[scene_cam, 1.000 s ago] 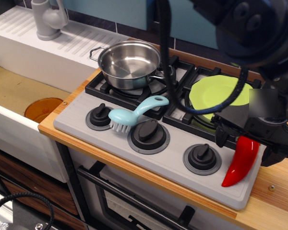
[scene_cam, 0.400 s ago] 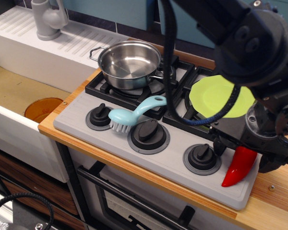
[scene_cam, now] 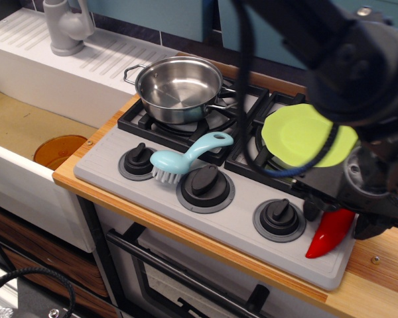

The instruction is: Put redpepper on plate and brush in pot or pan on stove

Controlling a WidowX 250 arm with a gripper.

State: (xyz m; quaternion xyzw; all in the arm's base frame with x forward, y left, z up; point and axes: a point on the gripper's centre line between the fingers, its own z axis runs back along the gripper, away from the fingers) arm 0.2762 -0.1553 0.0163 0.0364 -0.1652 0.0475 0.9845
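The redpepper (scene_cam: pixel 328 236) lies at the front right corner of the grey stove (scene_cam: pixel 235 222), its upper end hidden under my gripper (scene_cam: pixel 339 218). The gripper is low over it, with a black finger on each side of the pepper and the jaws apart. The lime-green plate (scene_cam: pixel 297 136) rests on the right burner, partly hidden by my arm. The light blue brush (scene_cam: pixel 183 158) lies between the left and middle knobs, bristles down. The steel pot (scene_cam: pixel 179 88) stands empty on the left burner.
A sink (scene_cam: pixel 20 122) with an orange disc (scene_cam: pixel 60 151) in it lies to the left, and a grey faucet (scene_cam: pixel 66 26) stands behind it. The wooden counter edge (scene_cam: pixel 378 271) runs to the right of the stove. My arm and cable hang over the right burner.
My gripper has come down over the upper end of the redpepper and now covers more of it. The pepper, brush, pot and plate have not moved.
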